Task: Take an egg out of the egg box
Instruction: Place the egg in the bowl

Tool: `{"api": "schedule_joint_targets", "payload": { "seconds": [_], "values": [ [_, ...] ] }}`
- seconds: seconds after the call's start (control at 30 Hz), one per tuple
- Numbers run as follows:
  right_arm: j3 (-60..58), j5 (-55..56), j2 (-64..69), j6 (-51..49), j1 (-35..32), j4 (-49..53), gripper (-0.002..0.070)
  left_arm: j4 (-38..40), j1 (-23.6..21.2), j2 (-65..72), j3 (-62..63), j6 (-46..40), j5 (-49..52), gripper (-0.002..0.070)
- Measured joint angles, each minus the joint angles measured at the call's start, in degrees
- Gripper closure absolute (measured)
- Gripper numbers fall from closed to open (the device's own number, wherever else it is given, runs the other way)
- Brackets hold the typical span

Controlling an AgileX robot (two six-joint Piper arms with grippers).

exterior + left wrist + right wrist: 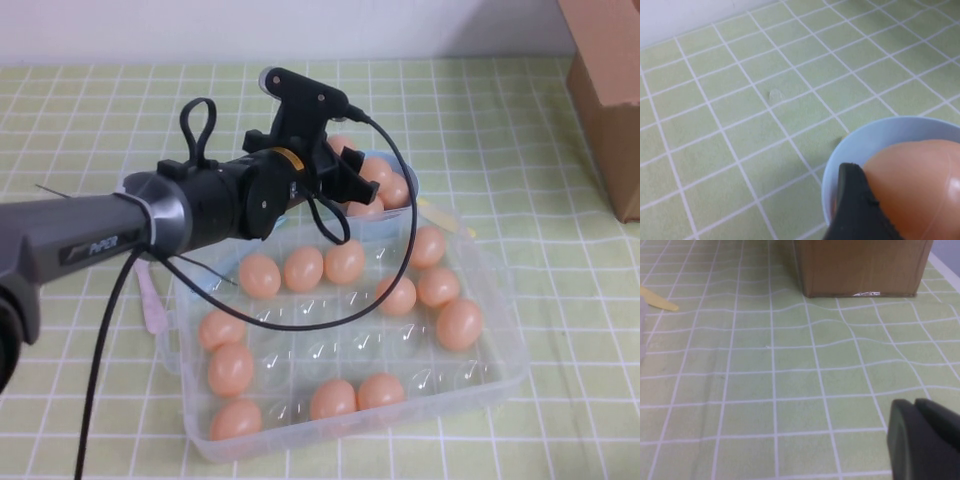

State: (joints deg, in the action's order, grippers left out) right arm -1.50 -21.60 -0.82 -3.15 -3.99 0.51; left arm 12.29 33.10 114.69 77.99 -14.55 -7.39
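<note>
Jaws of left gripper (350,180): one dark finger (855,210) pressed against egg (920,190), so judged clamped on it. Right gripper (922,440) parked low over bare desk (560,200), out of the way; its jaws: shut, empty. Egg box (500,370) at centre, lid open, about a dozen eggs left in cells. Light-blue bowl (875,132) at box's 12 o'clock, holds eggs. Held egg hangs over bowl, likely for release there.
</note>
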Motion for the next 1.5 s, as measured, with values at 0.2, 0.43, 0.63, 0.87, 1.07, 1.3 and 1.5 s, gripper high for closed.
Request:
{"api": "schedule_joint_targets", "payload": {
  "seconds": [0.2,0.43,0.63,0.87,1.07,1.3,1.5],
  "values": [
    [0.0,0.0,0.0,0.0,0.0,0.0,0.0694,-0.21,0.0,2.76,2.82,0.23,0.24,0.0321],
    [0.0,0.0,0.0,0.0,0.0,0.0,0.0694,-0.3,0.0,4.49,3.05,0.69,0.03,0.0309],
    [0.0,0.0,0.0,0.0,0.0,0.0,0.0694,-0.3,0.0,5.25,3.05,1.89,0.03,0.0305],
    [0.0,0.0,0.0,0.0,0.0,0.0,0.0694,-0.3,0.0,5.36,3.05,1.94,0.03,0.0235],
    [0.0,0.0,0.0,0.0,0.0,0.0,0.0694,-0.3,0.0,5.36,3.05,1.94,0.03,0.0216],
    [0.0,0.0,0.0,0.0,0.0,0.0,0.0694,-1.38,0.0,5.36,3.05,1.94,0.25,0.0204],
    [0.0,0.0,0.0,0.0,0.0,0.0,0.0694,-2.66,0.0,5.15,4.67,1.94,2.27,0.0202]
  ]
}}
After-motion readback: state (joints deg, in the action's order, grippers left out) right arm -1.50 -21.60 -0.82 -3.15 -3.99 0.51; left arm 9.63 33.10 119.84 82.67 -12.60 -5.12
